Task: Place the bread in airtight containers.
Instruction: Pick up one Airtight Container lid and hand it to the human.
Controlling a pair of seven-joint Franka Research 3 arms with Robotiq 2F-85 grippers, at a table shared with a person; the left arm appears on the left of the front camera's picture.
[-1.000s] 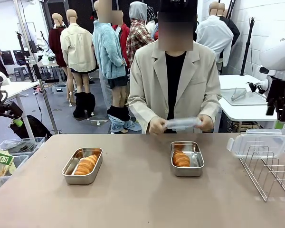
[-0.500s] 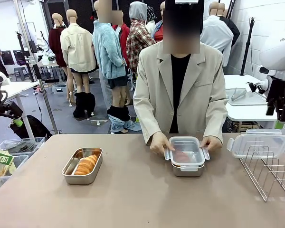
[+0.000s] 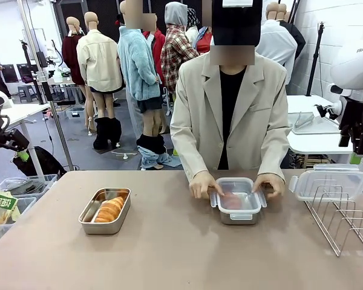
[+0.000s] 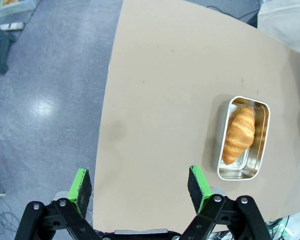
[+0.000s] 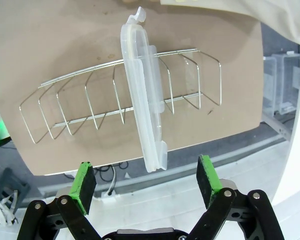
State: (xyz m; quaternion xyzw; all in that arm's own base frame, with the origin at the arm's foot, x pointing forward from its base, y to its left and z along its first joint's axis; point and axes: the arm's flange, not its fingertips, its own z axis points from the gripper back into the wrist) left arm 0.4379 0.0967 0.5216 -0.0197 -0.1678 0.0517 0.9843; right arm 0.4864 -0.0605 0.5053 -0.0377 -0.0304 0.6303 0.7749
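Note:
Two steel airtight containers stand on the tan table. The left container (image 3: 105,211) is uncovered and holds one bread roll (image 3: 110,208). The right container (image 3: 238,205) has a clear lid (image 3: 238,192) on it. A person's hands (image 3: 201,183) press on both ends of that lid, and the second bread roll (image 3: 230,201) shows dimly through it. My left gripper (image 4: 140,182) hangs open high above the table's edge, with the uncovered container (image 4: 242,137) and its bread (image 4: 239,134) off to one side. My right gripper (image 5: 146,182) is open above a second clear lid (image 5: 146,97).
The second lid (image 3: 330,182) stands upright in a wire rack (image 3: 345,220) at the table's right end. A person in a beige jacket stands at the far side. Bins (image 3: 12,199) sit on the floor past the table's left edge.
The person brought a clear lid down onto the right container and now presses it with both hands. Both grippers have stayed still and open.

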